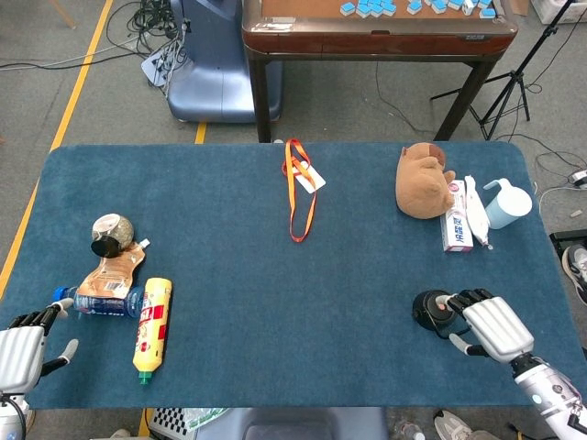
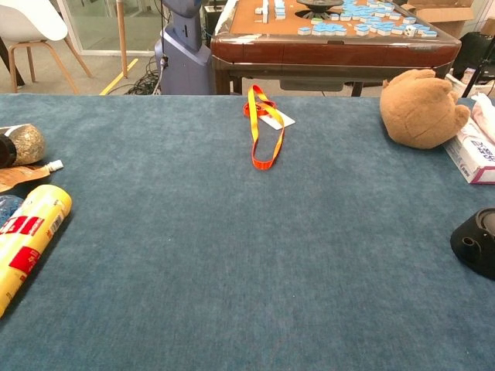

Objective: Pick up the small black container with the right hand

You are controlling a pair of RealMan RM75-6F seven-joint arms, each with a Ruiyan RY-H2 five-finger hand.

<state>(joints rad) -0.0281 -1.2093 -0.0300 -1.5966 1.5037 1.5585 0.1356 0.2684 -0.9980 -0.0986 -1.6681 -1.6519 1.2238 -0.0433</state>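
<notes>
The small black container point(image 1: 428, 311) sits on the blue tablecloth at the front right; the chest view cuts it off at the right edge point(image 2: 476, 241). My right hand point(image 1: 492, 328) lies just to its right, pale fingertips reaching the container's side and fingers spread, nothing lifted. The chest view shows no fingers around the container. My left hand point(image 1: 20, 355) hovers at the front left corner, fingers apart and holding nothing.
A brown plush toy point(image 1: 422, 180), a toothpaste box point(image 1: 457, 225) and a pale blue cup point(image 1: 507, 203) stand at the back right. An orange lanyard point(image 1: 298, 188) lies mid-back. A yellow bottle point(image 1: 152, 325), water bottle point(image 1: 105, 303), snack bag and jar point(image 1: 111, 234) crowd the left.
</notes>
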